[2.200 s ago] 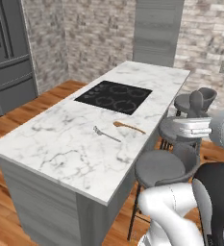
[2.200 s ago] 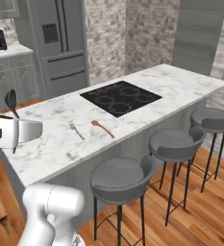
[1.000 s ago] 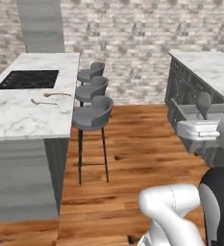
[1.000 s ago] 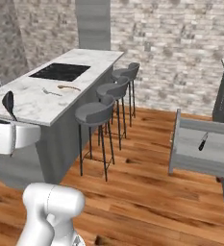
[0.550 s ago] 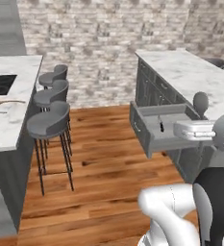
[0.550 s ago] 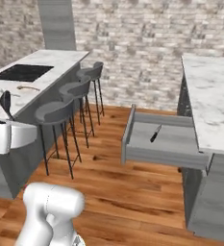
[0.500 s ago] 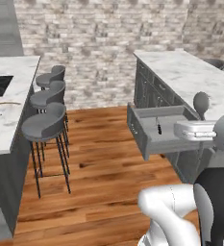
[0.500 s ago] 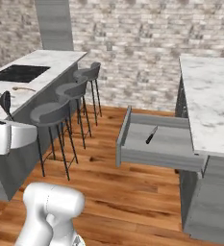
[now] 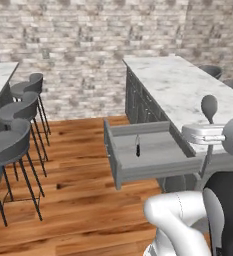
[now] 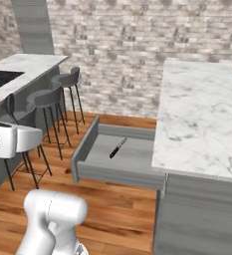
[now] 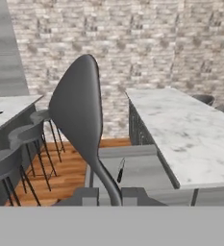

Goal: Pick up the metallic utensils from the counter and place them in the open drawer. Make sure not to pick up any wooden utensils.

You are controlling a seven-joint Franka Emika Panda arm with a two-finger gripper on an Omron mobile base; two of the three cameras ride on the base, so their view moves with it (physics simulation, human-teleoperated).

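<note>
Base has swung round since half a second ago: drawer [image 9: 148,155] now sits closer and more central in both base views, island stools [image 9: 10,145] pushed to the left edge. Spoon [image 11: 80,120] hasn't shifted in the grip.

Hand [image 11: 111,194] is pinched narrow on the spoon's thin handle, bowl sticking up and away from the fingertips. In the left base view the spoon bowl [image 9: 209,106] stands above the white hand, over the near edge of the marble table [image 9: 188,92]; in the right base view it pokes up at the left [image 10: 10,103].

Drawer is pulled open from the grey cabinet under that table. Black-handled knife [image 10: 117,148] already lies on the drawer floor, roughly mid-drawer, apart from the walls. Fork isn't on show from here; part of the wooden spoon shows on the island at the left edge of the right base view.

Handling, as a guess: spoon looks rigid metal, light, smooth and slick, so a narrow pinch on the handle could let it pivot or slide if the hand tips. Grip is around mid-shaft, so both ends stick out as levers; keep it near upright while travelling. Not fragile, a short drop into the drawer should be fine. Best release looks like low over the bare drawer floor, beside the knife, not on it, clear of the front panel.
</note>
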